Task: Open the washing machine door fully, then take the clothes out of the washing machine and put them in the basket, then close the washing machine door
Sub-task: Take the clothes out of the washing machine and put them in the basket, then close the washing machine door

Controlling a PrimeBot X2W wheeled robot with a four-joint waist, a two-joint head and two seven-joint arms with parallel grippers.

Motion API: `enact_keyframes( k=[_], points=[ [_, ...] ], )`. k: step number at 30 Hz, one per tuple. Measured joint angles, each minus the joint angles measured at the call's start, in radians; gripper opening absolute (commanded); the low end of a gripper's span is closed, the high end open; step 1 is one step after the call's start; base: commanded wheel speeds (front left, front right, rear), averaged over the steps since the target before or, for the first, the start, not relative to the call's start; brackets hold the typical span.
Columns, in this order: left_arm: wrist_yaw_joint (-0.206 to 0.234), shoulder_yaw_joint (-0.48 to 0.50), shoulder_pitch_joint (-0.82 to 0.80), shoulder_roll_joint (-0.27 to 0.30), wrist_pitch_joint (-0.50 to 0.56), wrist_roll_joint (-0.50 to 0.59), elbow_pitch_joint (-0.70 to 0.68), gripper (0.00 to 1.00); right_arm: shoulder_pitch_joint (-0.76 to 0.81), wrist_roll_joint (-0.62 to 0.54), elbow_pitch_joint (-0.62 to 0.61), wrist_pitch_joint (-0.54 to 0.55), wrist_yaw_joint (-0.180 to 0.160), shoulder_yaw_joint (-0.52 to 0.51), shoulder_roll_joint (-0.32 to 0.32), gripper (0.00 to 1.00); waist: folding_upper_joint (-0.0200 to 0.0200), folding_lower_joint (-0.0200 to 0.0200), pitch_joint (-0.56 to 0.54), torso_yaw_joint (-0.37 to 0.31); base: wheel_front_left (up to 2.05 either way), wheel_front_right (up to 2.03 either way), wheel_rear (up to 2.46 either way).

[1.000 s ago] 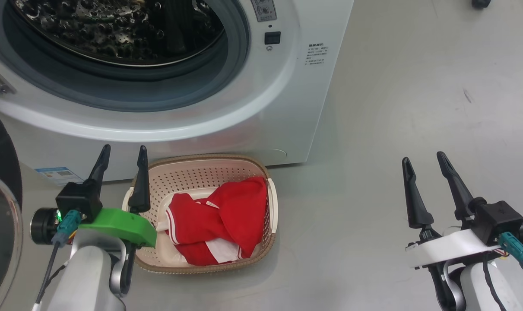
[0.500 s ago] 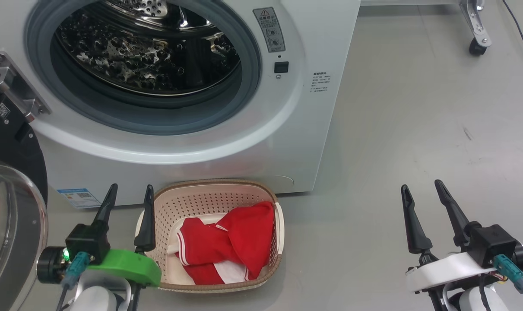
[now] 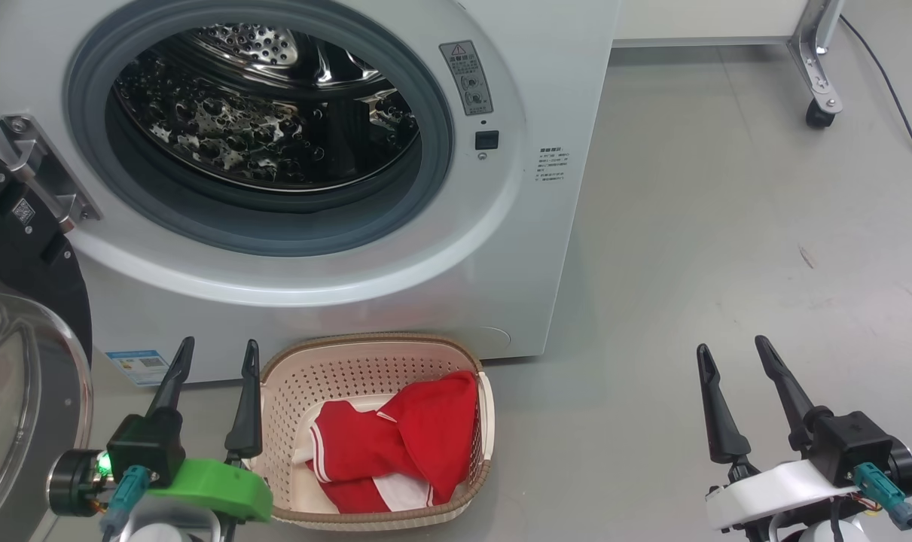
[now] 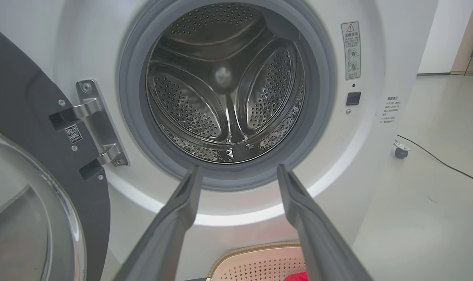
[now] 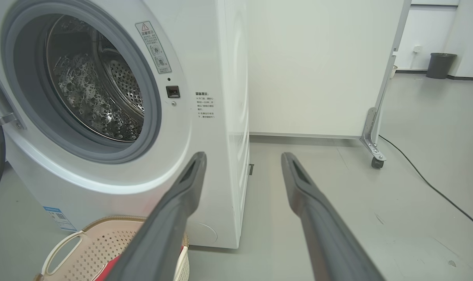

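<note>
Our view has tilted up and takes in more of the washing machine (image 3: 501, 263); nothing on the floor has shifted.
The washing machine door (image 3: 19, 361) hangs open, our left gripper (image 3: 220, 342) is spread and empty just beside the basket (image 3: 365, 345), which holds the clothes (image 3: 395, 444), and our right gripper (image 3: 730, 344) is spread and empty, well apart.

Bright, even lighting is recorded, with glints noted on the steel drum (image 3: 260, 128), faint shadow beside the basket (image 3: 365, 340), and slight softness across the left wrist view.

One washing machine (image 3: 501, 248), one door (image 3: 38, 293), one basket (image 3: 312, 384), one red heap of clothes (image 3: 403, 444) (pieces uncountable)
</note>
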Motion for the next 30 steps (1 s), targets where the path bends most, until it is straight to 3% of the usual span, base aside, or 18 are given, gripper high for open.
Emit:
enact_keyframes(
  k=[30],
  points=[
    [0.019,-0.019,0.077,0.016,0.071,0.010,-0.115,1.00,0.024,-0.010,-0.026,0.000,-0.018,-0.001,-0.001,1.00,0.0000,0.0001,-0.010,0.014,0.00,0.00,0.00]
  ],
)
